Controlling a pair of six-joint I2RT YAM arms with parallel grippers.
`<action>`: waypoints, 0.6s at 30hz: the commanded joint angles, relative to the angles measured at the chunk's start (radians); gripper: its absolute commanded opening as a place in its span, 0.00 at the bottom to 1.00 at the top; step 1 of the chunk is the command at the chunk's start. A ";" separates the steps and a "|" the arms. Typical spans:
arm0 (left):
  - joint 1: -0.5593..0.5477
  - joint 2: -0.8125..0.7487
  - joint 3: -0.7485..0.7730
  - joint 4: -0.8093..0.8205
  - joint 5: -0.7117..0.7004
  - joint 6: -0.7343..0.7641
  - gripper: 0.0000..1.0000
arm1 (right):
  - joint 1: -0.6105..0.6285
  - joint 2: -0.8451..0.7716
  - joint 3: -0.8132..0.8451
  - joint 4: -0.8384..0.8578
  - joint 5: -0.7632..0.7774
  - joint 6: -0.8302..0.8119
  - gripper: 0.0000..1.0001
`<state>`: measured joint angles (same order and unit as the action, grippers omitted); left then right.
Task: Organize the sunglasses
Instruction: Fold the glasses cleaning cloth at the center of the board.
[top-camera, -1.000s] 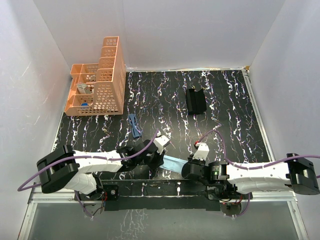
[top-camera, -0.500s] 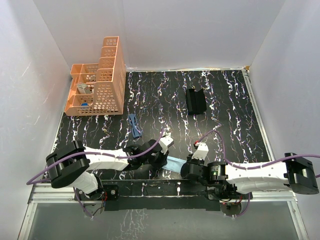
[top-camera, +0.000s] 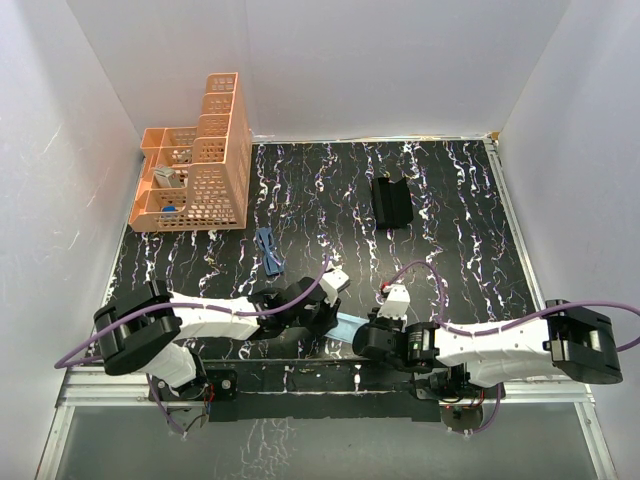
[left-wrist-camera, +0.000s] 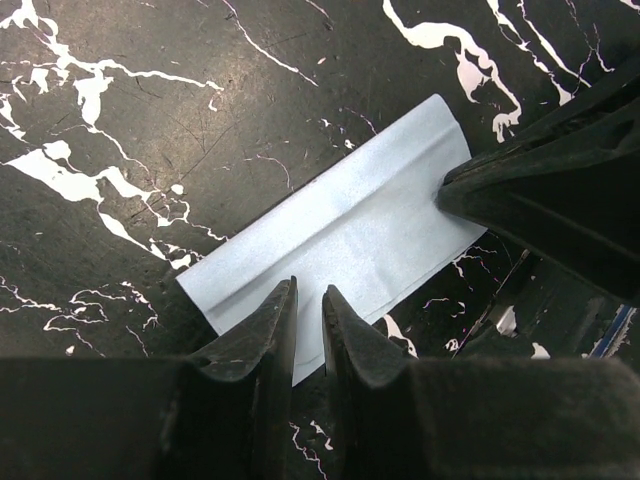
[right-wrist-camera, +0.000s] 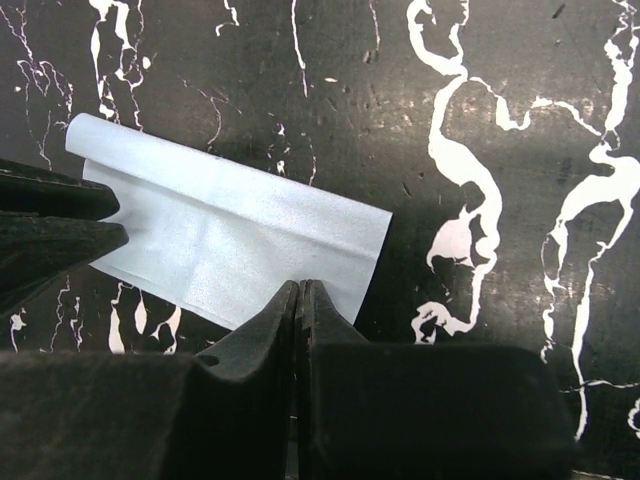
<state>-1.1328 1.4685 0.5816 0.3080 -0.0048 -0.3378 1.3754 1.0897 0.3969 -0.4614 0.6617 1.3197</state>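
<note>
The left gripper (left-wrist-camera: 308, 300) has its two dark, wedge-shaped fingers (left-wrist-camera: 275, 330) drawn almost together. A narrow slit is left between them, and the near long edge of the light blue cloth (left-wrist-camera: 340, 230) lies beneath that slit, not pinched. The cloth is a thin, matte sheet folded into an oblong with a soft crease along its length, lying flat on the black white-veined marble-look table (top-camera: 450, 240).

The right gripper (right-wrist-camera: 300, 285) has its jaws pressed fully together, and its tip meets the cloth's edge. Whether any fabric is caught there cannot be told.

In the overhead view, the two grippers face each other across the cloth at the table's 6 o'clock edge. The sunglasses (top-camera: 269, 251), a slim folded dark blue pair, lie free on the table at 11 o'clock from the left gripper, near it but apart. A black oblong glasses case (top-camera: 392, 202) lies at 1 o'clock from the cloth, well apart. An orange perforated plastic organizer (top-camera: 200, 170) stands in the 10 o'clock corner.
</note>
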 joint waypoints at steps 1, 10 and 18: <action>-0.005 0.008 0.020 0.024 -0.003 -0.010 0.16 | -0.009 0.026 0.037 0.043 0.031 -0.018 0.00; -0.007 0.034 0.016 0.037 0.006 -0.020 0.16 | -0.033 0.003 0.025 0.053 0.007 -0.035 0.00; -0.016 0.005 -0.018 -0.010 -0.004 -0.035 0.12 | -0.033 0.009 0.016 0.047 -0.014 -0.026 0.00</action>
<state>-1.1370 1.5059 0.5797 0.3283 -0.0040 -0.3592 1.3460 1.1069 0.4042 -0.4347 0.6506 1.2881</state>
